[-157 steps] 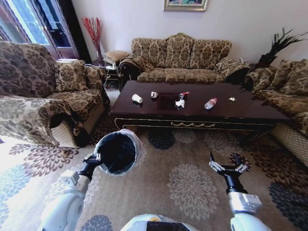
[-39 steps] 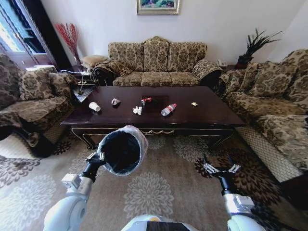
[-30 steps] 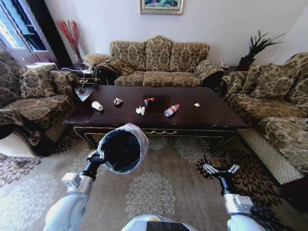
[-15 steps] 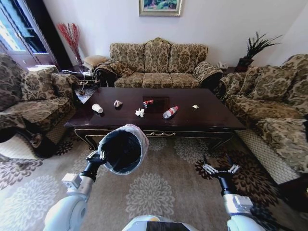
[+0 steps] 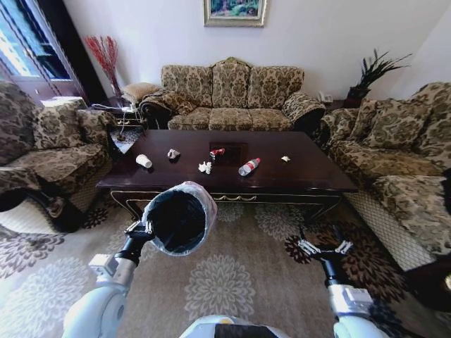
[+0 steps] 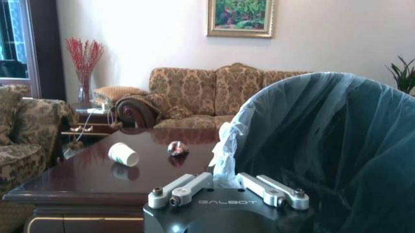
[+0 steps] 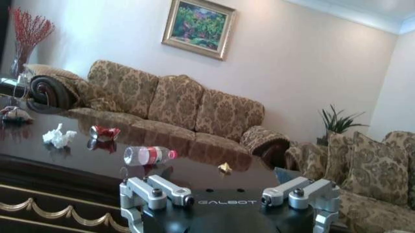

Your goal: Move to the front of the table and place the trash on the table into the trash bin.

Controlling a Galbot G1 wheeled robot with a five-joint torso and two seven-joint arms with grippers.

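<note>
- Trash lies untouched on the table (image 5: 310, 172), well beyond both sets of jaws: a paper cup (image 5: 144, 160), a crumpled wad (image 5: 205, 167), a crushed red can (image 5: 216, 152), a clear bottle (image 5: 248, 166) and a small wrapper (image 5: 285, 158)
- Against half a second ago we see the whole scene shifted only slightly, so we judge the drive is nearly settled, with the table square ahead of us
- We carry the trash bin (image 5: 178, 218) in the left gripper (image 6: 227, 188), whose fingers are clamped on its bag-lined rim, mouth tilted toward us
- Our right gripper (image 5: 324, 248) hovers low over the carpet (image 5: 232, 274) with jaws spread and nothing between them
- We judge the approach almost done and picking not yet begun
</note>
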